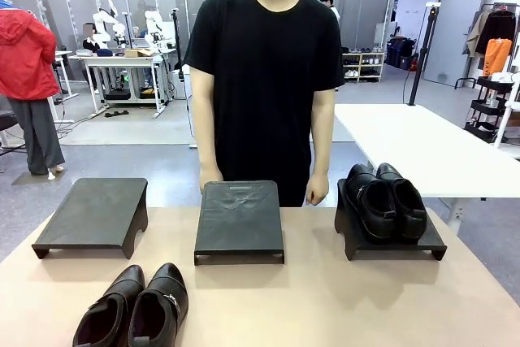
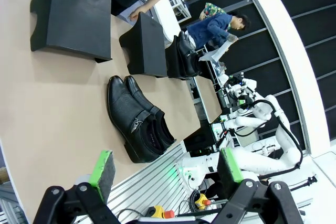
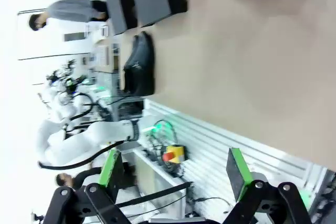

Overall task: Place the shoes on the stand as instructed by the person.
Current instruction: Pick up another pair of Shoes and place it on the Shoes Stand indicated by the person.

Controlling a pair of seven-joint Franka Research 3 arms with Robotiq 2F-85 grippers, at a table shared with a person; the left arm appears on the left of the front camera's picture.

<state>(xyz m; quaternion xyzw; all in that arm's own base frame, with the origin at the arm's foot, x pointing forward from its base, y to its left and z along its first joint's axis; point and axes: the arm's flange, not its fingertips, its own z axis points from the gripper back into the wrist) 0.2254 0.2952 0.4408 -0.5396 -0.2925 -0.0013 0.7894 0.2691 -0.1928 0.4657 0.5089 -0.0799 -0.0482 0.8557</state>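
A buckle-strap pair of black shoes (image 1: 134, 310) lies on the table at the front left, toes pointing away from me. A second pair of black shoes (image 1: 386, 199) sits on the right stand (image 1: 435, 245). The middle stand (image 1: 240, 221) and left stand (image 1: 89, 213) are bare. The person (image 1: 264, 79) faces me behind the middle stand, both hands hanging at the table's far edge. My left gripper (image 2: 165, 169) hangs open above the table's near side, with the buckle pair (image 2: 137, 119) beyond it. My right gripper (image 3: 174, 170) is open too, off the table's near edge, far from the buckle pair (image 3: 139, 64).
The tan tabletop (image 1: 325, 298) is bare between the stands and the near edge except for the buckle pair. A white table (image 1: 422, 148) stands behind at the right. Aluminium framing and an emergency-stop button (image 3: 173, 155) lie below my right gripper.
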